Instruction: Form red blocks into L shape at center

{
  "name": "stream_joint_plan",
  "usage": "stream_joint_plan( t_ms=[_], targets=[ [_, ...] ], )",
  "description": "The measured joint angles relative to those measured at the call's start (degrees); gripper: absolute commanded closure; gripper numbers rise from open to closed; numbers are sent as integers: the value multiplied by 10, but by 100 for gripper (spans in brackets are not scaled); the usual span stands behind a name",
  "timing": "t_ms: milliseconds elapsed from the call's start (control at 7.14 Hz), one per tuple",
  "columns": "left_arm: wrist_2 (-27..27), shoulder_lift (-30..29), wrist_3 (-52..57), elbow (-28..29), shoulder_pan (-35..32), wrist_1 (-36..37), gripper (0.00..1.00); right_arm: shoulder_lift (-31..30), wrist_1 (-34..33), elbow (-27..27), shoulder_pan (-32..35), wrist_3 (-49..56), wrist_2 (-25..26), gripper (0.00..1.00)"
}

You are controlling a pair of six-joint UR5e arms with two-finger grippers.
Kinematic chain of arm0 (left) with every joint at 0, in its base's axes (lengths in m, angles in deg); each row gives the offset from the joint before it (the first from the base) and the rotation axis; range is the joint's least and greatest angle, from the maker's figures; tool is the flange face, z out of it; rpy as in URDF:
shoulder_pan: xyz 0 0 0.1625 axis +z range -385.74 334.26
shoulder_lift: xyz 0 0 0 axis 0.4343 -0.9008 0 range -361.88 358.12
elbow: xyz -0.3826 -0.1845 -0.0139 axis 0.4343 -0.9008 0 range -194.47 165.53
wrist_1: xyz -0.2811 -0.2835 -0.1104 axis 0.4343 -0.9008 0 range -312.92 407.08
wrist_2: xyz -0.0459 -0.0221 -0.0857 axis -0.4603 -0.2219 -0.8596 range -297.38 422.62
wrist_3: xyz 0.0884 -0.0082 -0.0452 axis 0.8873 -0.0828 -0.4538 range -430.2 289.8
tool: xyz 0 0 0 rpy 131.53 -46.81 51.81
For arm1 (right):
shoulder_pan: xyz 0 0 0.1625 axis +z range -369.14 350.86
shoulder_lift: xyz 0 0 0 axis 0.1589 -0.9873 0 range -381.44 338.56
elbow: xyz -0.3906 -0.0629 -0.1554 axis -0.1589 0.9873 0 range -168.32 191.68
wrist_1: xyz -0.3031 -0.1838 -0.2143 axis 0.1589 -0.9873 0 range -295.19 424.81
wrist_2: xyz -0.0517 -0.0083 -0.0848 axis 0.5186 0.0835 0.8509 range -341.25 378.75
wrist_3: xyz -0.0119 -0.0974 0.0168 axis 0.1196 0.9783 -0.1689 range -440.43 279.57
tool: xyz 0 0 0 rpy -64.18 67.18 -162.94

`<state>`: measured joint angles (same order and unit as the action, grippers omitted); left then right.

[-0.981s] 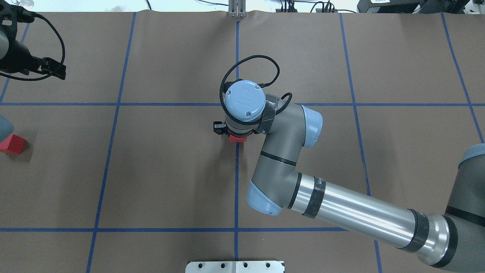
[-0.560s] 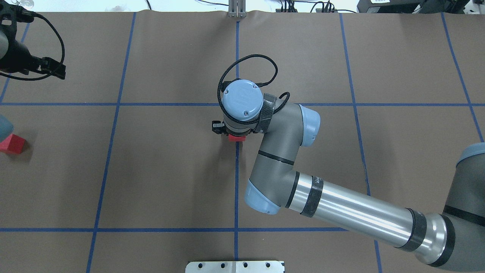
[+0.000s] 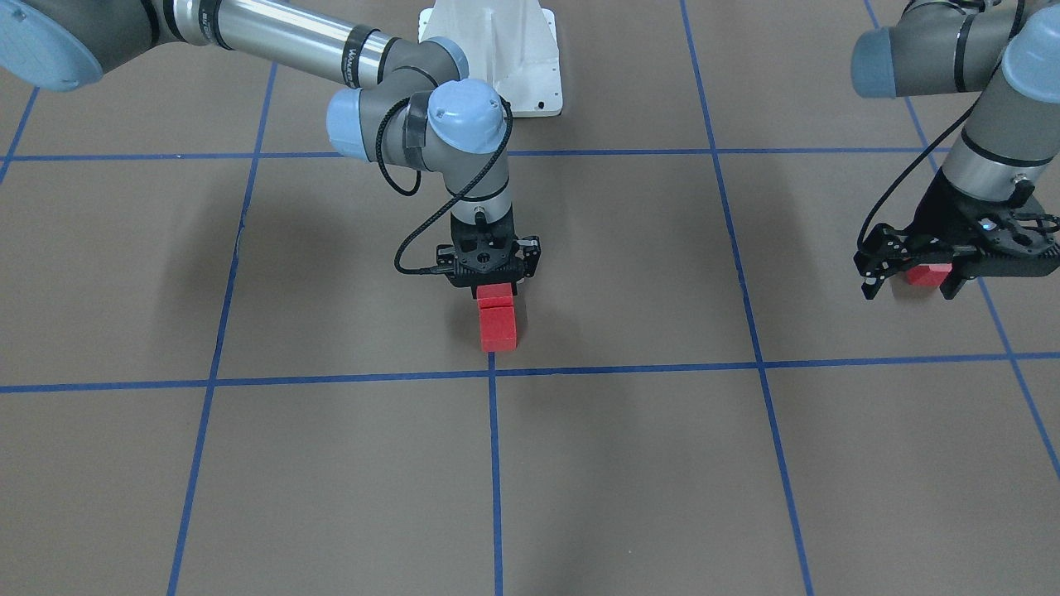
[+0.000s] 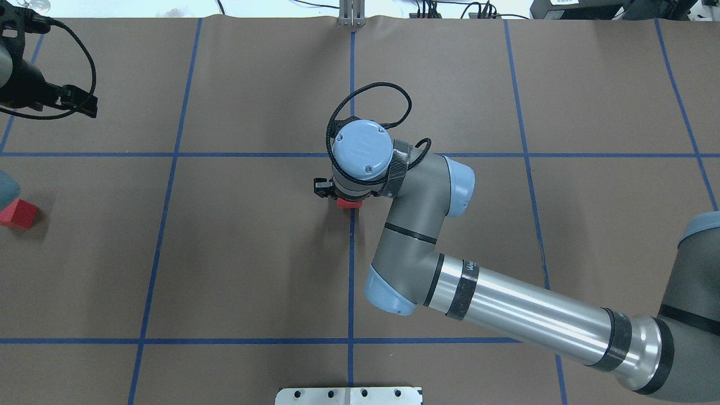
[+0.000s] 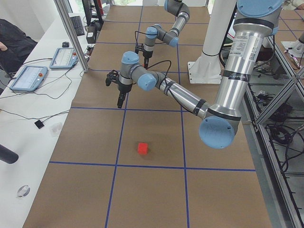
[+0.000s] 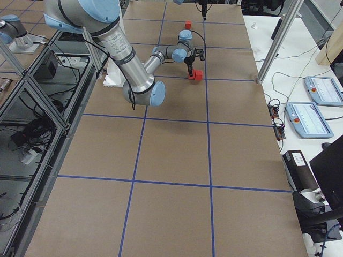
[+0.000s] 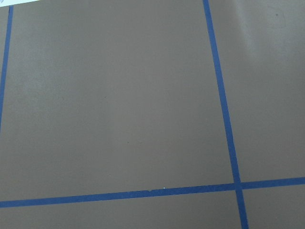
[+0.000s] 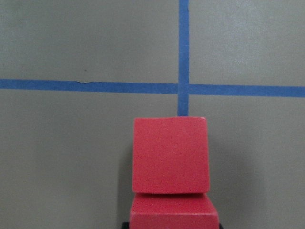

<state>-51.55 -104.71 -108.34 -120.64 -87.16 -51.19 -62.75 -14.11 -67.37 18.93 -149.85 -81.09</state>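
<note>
Between right gripper point(image 3: 495, 287) jaws sits one red block point(image 3: 494, 295).

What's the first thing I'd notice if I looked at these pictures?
Probably the big silver right arm stretching to the middle of the brown table, with the right pincer gripping one red block lined up with a second red block beside the blue tape crossing. Next, a lone third red block sits far off on the open left pincer's side.

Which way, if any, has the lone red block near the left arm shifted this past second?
No. The lone red block keeps its spot left of the blue tape line in the overhead view.
</note>
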Motion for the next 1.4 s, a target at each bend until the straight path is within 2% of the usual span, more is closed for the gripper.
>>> stream_joint_plan(
  t_ms=[140, 280, 420, 560, 1401],
  targets=[
    [0, 0, 0, 0, 0, 0, 0, 0, 1, 0, 2, 1, 0, 65],
    [0, 0, 0, 1, 0, 0, 0, -1, 1, 0, 4, 2, -1, 26],
    [0, 0, -1, 1, 0, 0, 0, -1, 1, 0, 5, 3, -1, 13],
    [0, 0, -1, 1, 0, 0, 0, -2, 1, 0, 5, 3, -1, 4],
    [-3, 13, 9, 0, -10, -5, 0, 0, 6, -2, 18, -2, -3, 2]
  ],
)
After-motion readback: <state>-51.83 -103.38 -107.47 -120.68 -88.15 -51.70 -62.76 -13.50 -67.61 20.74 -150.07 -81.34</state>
